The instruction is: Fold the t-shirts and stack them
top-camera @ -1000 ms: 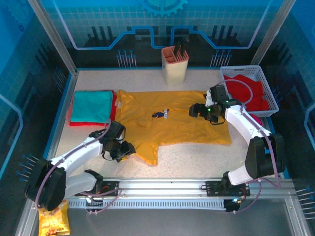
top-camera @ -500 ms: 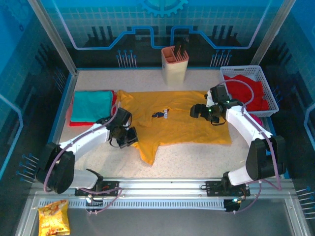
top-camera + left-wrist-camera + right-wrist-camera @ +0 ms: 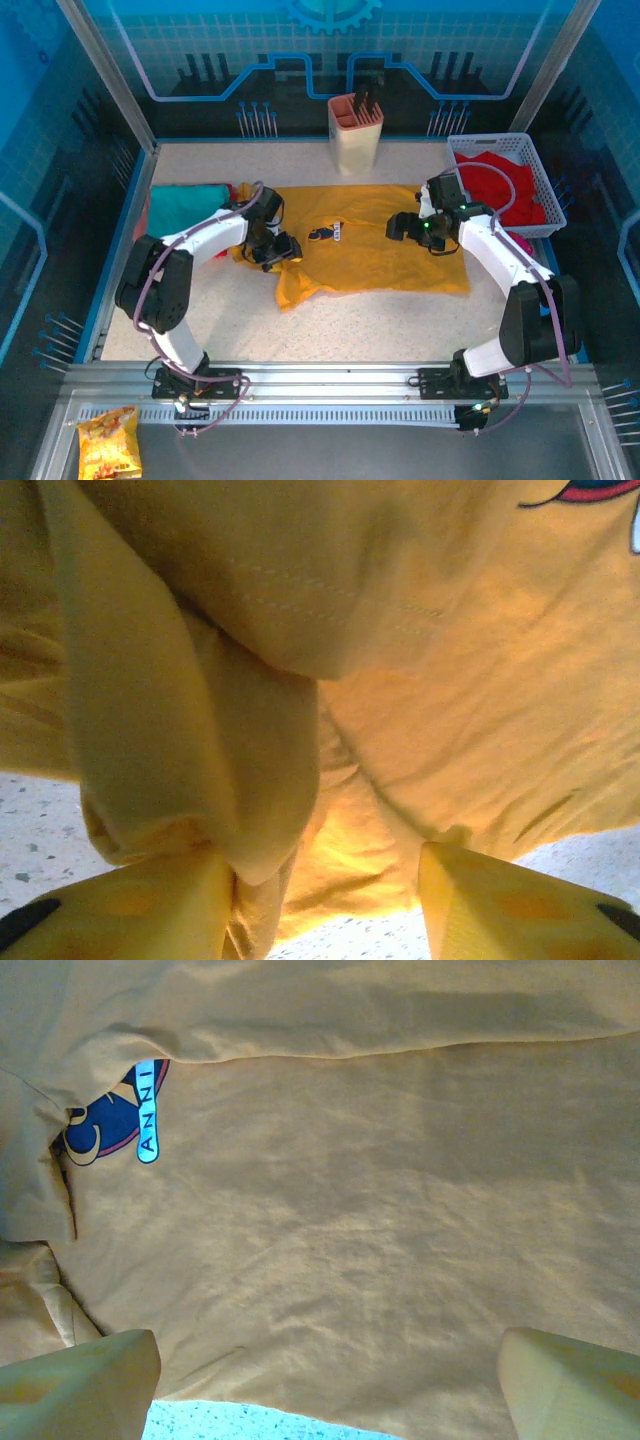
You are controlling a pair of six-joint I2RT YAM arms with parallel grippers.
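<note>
We're seeing the mustard-yellow t-shirt (image 3: 390, 258) lying across the middle of the table (image 3: 400, 320), its left side bunched and doubled over onto itself. The left gripper (image 3: 272, 250) is sitting right on that bunched left edge. In its wrist view the fingers (image 3: 130, 910) are standing apart, released. A thick fold (image 3: 200, 740) of the yellow cloth is draping down against the inner face of one finger, flat shirt is lying across the gap, and nothing is being pinched. The right gripper (image 3: 402, 226) is hovering over the shirt's right half, jaws spread wide and grasping nothing. Its wrist view is showing flat yellow cloth ahead of both fingers, with the dark chest print (image 3: 115, 1120) lying further ahead and off to one side. The teal t-shirt (image 3: 185, 205) is lying folded at the table's left, on top of a red t-shirt (image 3: 233, 191), just beside the left arm and well apart from the right gripper. More red cloth (image 3: 500, 185) is lying in the white basket (image 3: 490, 138) behind the right arm.
</note>
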